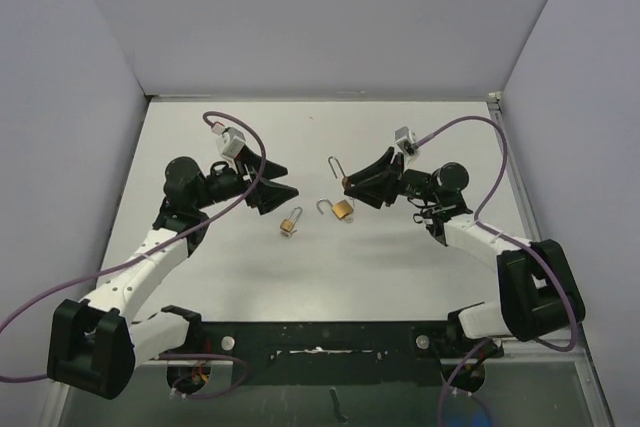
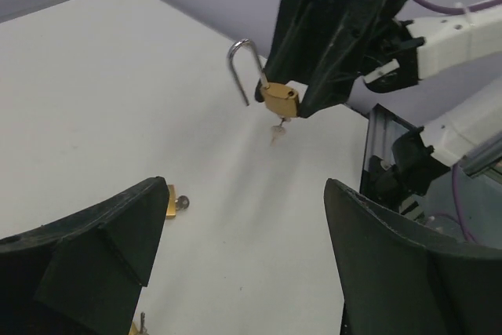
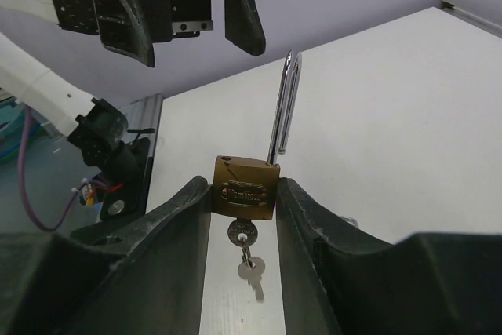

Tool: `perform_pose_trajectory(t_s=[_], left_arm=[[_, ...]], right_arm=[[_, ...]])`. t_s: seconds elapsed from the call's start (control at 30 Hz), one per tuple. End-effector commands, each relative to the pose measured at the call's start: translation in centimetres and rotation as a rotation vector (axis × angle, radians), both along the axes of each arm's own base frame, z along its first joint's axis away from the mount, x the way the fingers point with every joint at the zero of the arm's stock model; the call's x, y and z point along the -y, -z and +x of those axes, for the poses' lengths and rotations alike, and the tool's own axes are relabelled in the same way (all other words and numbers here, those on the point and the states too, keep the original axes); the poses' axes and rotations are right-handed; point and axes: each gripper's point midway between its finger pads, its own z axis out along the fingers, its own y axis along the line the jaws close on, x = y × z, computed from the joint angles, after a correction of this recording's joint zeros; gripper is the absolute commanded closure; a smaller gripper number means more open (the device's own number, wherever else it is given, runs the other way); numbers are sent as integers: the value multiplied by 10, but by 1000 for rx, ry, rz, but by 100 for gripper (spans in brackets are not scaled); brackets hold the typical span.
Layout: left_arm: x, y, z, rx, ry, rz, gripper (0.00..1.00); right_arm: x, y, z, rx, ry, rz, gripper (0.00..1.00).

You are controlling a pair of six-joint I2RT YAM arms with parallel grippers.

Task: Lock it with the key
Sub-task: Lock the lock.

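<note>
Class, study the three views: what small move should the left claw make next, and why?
Probably ease the open left claw forward to the open steel shackle of the brass padlock. The right claw grips the padlock's body, its steel shackle open, and nothing holds the shackle yet.

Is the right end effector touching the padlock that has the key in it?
Touching. The right wrist view shows the right end effector with both fingers pressed against the sides of the padlock.
</note>
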Motion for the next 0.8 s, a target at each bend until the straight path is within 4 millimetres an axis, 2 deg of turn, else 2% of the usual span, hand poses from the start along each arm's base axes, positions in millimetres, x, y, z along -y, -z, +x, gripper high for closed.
perform_pose_trajectory(t_s=[0.0, 0.07, 0.1, 0.27, 0.33, 0.37, 0.4, 0.53, 0.63, 0.67, 0.77], left_arm=[[12, -63, -35, 214, 187, -83, 32], [12, -69, -38, 227, 190, -91, 48], [12, -73, -41, 235, 194, -94, 49], [14, -81, -49, 258, 228, -88, 53], [16, -74, -46, 233, 215, -69, 53], [17, -79, -42, 242, 198, -64, 52], [17, -75, -38, 216, 176, -49, 51], [21, -69, -25, 179, 112, 13, 52], [28, -68, -30, 195, 134, 37, 51], [29, -69, -32, 206, 145, 33, 51], [29, -69, -38, 234, 161, 18, 51]], right_arm=[[-2, -30, -26, 92, -149, 77, 100], [-3, -30, -29, 81, -174, 90, 100], [-3, -29, -31, 78, -190, 93, 100], [-7, -30, -37, 80, -213, 93, 100], [-7, -33, -39, 89, -206, 94, 100], [-8, -33, -39, 100, -203, 87, 100], [-10, -34, -41, 105, -204, 77, 100], [-26, -31, -52, 152, -204, -1, 100], [-40, -27, -64, 180, -186, -100, 100], [-43, -31, -70, 205, -193, -109, 100], [-42, -37, -75, 214, -198, -104, 100]])
